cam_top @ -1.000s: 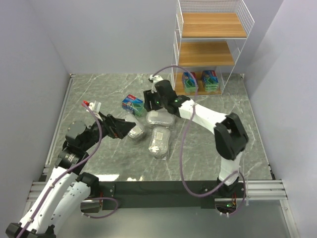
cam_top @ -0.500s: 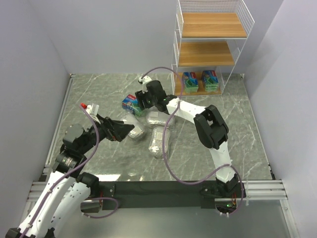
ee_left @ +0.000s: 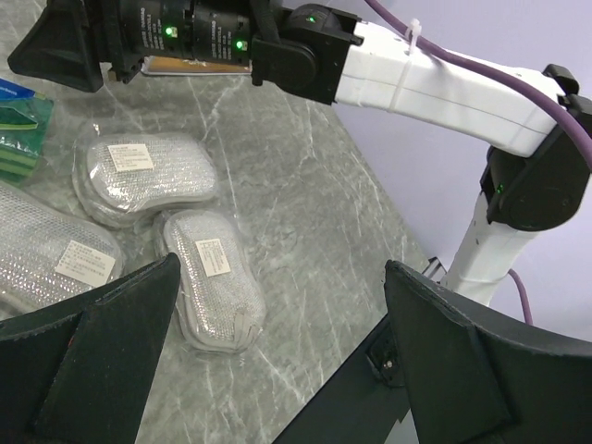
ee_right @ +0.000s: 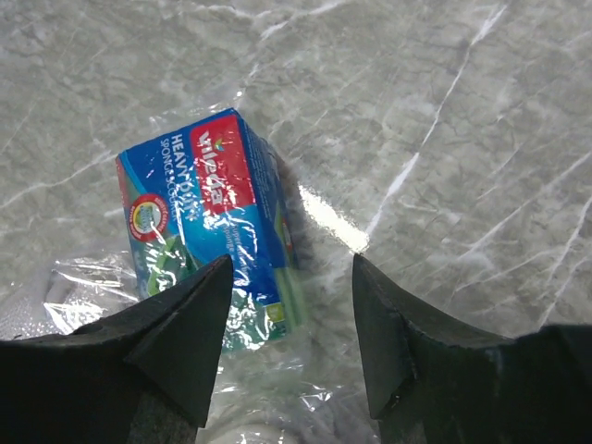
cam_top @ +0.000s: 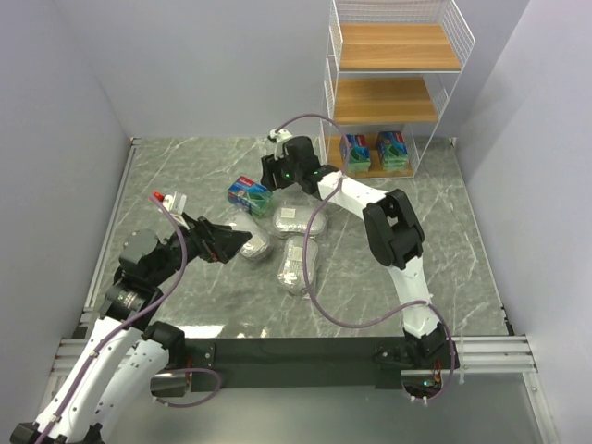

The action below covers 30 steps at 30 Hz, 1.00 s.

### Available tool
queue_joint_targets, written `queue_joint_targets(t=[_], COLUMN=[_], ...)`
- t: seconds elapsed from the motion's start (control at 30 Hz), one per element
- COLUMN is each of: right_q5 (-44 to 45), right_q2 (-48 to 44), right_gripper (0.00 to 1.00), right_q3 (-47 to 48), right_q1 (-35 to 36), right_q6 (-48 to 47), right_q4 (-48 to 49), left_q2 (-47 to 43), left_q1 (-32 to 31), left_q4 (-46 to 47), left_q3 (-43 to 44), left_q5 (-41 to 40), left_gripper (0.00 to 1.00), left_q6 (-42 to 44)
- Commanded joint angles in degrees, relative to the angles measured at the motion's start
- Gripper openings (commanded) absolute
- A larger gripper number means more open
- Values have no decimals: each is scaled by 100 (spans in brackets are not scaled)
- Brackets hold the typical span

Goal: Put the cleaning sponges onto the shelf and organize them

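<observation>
One green cleaning sponge pack with a blue-and-red label lies on the marble table; two more stand on the bottom tier of the white wire shelf. Three silvery oval packs lie mid-table. My right gripper hovers open just right of the loose green pack, whose near corner reaches between the fingers. My left gripper stands open over the silver packs, holding nothing.
The shelf's upper two wooden tiers hold nothing. Grey walls close in the table on the left, back and right. The right arm stretches across the top of the left wrist view. A black rail runs along the near edge.
The right arm's elbow has swung left and its gripper has shifted toward the loose green pack, jaws narrowing a little. The left arm has barely moved.
</observation>
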Motion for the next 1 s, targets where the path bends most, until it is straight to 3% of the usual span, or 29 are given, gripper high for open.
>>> queue_joint_targets(t=[0.0,0.37,0.73,0.83,0.9,0.97], right_q5=[-837,-1728,-1105,-1323,-1534,-1719], right_q2=[192,430,667,754,948,1062], right_gripper=[60,57,56,56,52,38], right_q3=[497,859,1237,1394,1711,1843], right_q1=[-143,-161,-152,-152,-152,-144], right_q6=[129,-134,-214,-257,-354,-424], right_q4=[-176,-932,-1680,-1880,-2110,-2348], left_q2=[39,57,57,48,39,48], left_q1=[-25,-17,-25,-25,-17,-25], left_q4=[108,91,100,91,74,82], left_q3=[7,24,24,24,24,24], left_q5=[6,-20,-46,-55,-55,-55], left_gripper=[99,99,99,99,99,99], left_q6=[16,42,42,42,42,42])
